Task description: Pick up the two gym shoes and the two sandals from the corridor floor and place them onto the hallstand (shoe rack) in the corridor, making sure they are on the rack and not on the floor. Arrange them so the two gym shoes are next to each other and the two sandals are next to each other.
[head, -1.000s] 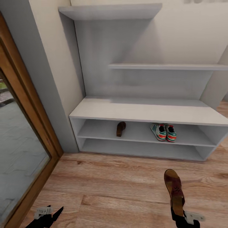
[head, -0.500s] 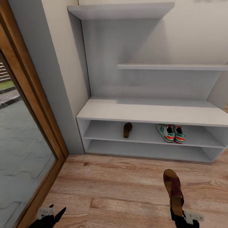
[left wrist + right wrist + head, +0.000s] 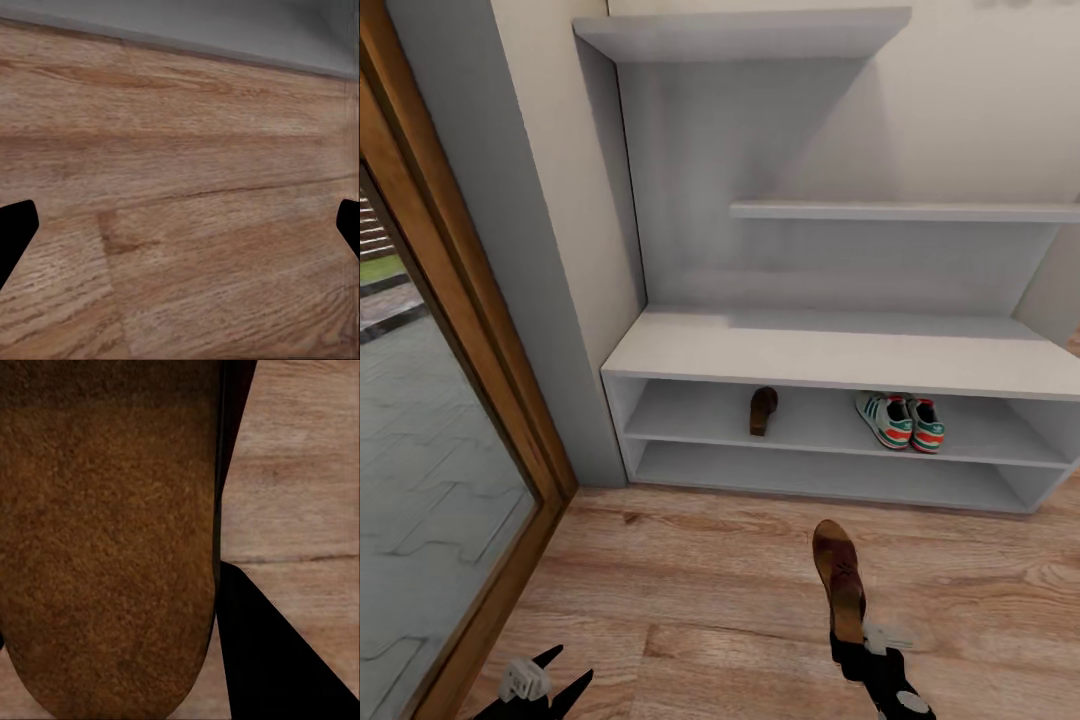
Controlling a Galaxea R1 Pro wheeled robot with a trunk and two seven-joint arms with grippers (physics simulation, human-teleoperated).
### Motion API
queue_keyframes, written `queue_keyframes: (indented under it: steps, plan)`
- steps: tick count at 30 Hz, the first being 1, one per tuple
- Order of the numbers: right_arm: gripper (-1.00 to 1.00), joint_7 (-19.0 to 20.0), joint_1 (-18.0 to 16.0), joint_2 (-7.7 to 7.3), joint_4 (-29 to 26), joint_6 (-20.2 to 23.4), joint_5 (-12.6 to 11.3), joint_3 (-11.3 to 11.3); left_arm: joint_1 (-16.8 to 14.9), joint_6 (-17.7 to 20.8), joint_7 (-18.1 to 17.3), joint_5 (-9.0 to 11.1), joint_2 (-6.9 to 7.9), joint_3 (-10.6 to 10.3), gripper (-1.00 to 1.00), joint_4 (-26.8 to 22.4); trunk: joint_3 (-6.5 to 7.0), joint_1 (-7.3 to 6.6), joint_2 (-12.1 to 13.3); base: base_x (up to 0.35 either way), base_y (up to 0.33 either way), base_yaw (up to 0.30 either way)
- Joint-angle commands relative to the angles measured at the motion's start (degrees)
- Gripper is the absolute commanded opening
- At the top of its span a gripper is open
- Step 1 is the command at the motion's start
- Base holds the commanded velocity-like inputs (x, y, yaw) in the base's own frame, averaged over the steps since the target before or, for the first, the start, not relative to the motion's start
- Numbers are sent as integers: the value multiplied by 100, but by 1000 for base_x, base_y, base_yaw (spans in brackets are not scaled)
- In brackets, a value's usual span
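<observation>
Head view: large light-grey hallstand (image 3: 830,350) against cream wall, w/ low wide bench top, two open shelf rows under it, stepped wall shelves above. Upper shelf row holds one flat dark-brown leather sandal (image 3: 763,410) toward the left, lying sole down, heel pointing out. Same row, further right & well apart from it: pair of white/cream lace-up gym shoes (image 3: 900,420) w/ green side stripes and teal-and-orange soles, side by side, touching or nearly so. Lower shelf row and bench top bare.

Second dark-brown sandal w/ tan sole (image 3: 839,581) is off the rack, held above light-brown wood-grain plank floor (image 3: 690,590) in front of hallstand, toe toward the shelves. Right gripper (image 3: 852,648), black, is clamped on its heel end. Right wrist view: sandal's brown suede-like footbed (image 3: 109,547) occupies most of the picture, a black finger (image 3: 270,652) flush along its edge, floor planks beyond.

Left gripper (image 3: 545,678) low at the left near the frame edge, over bare floor, holding nothing; fingers spread. Left wrist view confirms: two black fingertips (image 3: 15,229) at opposite edges, wide gap, planks and grey baseboard strip (image 3: 247,34) between and beyond.

Left of scene: wood-framed glass door (image 3: 430,420), grey paving visible through it.
</observation>
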Motion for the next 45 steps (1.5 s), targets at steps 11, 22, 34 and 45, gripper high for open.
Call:
queue_keyframes:
  steps: [11,22,34,45]
  plan:
    - [-100,-1218,-697,920,-1655,2219,-21,6,-4,-19,-31,-704,-339,-54,100,4,-5,-1,-2,0,0,0]
    - [-100,-1432,-1558,1132,-1696,3136,-32,10,-6,-4,-30,-733,-400,-56,100,-56,-5,-1,-2,0,0,0]
    - [-100,-1914,-1613,1143,-1689,3152,-36,-28,-6,-2,-30,-733,-448,-55,100,-58,-5,-1,-2,32,0,0]
    - [-100,-2334,-1613,1143,-1687,3123,-52,3,-8,-2,-28,-734,-448,-55,100,-31,-5,-1,-2,69,0,0]
